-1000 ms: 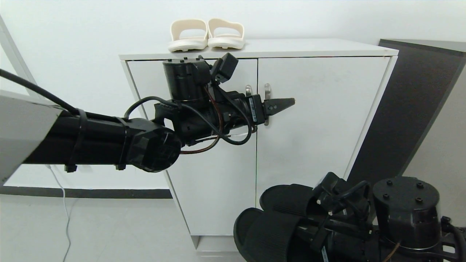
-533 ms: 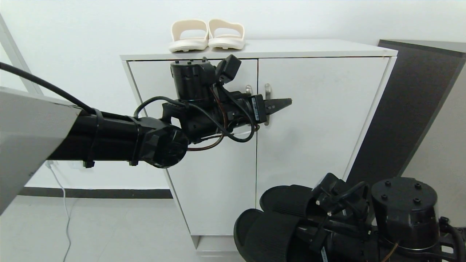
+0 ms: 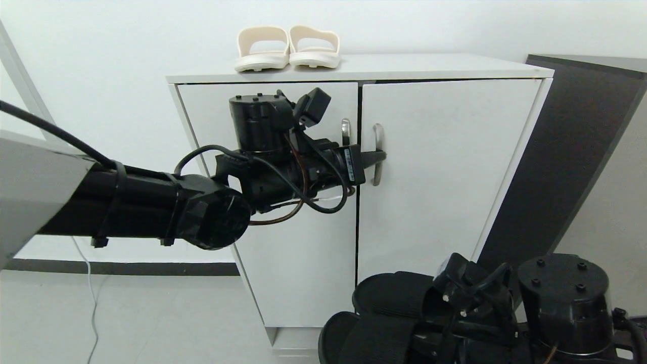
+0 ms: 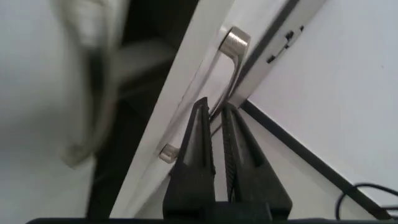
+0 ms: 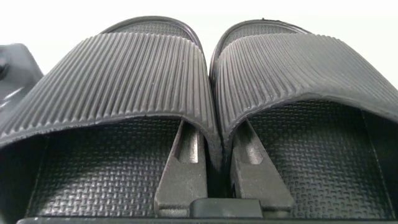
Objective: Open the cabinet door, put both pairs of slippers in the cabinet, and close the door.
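The white cabinet (image 3: 283, 242) has its right door (image 3: 445, 167) slightly ajar, with a dark gap along the inner edge. The left gripper (image 3: 376, 156) is pinched on that door's curved metal handle (image 3: 378, 134). Cream slippers (image 3: 286, 48) sit side by side on the cabinet top, and the right gripper (image 5: 214, 134), low before the cabinet, clamps the ribbed black slippers (image 5: 143, 68) together by their inner strap edges.

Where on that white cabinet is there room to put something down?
The cabinet top is bare from the cream slippers rightward to its right edge. The door front is crowded: left hand at the handle, black slippers held below.
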Robot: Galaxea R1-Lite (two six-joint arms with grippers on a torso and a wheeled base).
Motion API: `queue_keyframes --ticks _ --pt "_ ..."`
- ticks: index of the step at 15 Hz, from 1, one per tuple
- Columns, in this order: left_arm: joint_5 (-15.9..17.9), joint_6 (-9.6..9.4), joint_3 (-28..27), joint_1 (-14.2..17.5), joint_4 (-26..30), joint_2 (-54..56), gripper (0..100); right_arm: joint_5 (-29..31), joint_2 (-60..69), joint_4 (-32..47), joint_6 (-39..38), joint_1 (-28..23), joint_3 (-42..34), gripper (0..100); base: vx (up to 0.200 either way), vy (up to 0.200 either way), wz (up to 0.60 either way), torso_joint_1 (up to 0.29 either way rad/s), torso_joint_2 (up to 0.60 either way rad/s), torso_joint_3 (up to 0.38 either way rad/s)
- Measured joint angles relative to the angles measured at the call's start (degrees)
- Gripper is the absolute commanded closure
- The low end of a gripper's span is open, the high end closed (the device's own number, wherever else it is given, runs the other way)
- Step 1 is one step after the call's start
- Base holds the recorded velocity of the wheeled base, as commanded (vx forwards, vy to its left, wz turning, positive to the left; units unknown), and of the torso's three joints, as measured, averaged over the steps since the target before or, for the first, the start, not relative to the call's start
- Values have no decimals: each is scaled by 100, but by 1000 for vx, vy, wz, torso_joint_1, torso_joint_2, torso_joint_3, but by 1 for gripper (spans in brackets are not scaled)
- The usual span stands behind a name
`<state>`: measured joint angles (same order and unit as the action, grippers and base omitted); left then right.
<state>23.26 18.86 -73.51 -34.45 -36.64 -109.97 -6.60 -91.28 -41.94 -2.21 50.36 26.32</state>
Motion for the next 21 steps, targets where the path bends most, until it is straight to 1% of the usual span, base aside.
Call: queue_keyframes --ticks 1,3,9,11,12,14,16,19,21 --pt "-2 2 226 -59 -126 127 100 -202 27 -111 5 33 -83 100 0 0 0 0 0 0" --pt "-5 7 596 -193 -290 363 100 -383 88 -267 18 77 -229 100 0 0 0 0 0 0" --pt "-35 -4 1414 -496 -373 1181 100 -432 160 -346 254 210 -450 100 0 0 0 0 0 0" --pt "-33 -6 1679 -483 -378 1469 100 -422 184 -344 254 284 -474 100 0 0 0 0 0 0" --pt "-20 -6 1726 -383 -378 1535 100 -416 193 -341 261 317 -485 100 0 0 0 0 0 0" --pt "13 0 1748 -177 -384 1554 100 -411 206 -341 258 347 -500 100 0 0 0 0 0 0" --pt "17 10 1613 -33 -547 1375 100 -410 206 -341 261 352 -502 100 0 0 0 0 0 0" --pt "0 21 1224 33 -1042 809 100 -410 206 -339 263 366 -513 100 0 0 0 0 0 0" --pt "-17 22 866 59 -1130 410 100 -410 206 -335 263 396 -532 100 0 0 0 0 0 0"
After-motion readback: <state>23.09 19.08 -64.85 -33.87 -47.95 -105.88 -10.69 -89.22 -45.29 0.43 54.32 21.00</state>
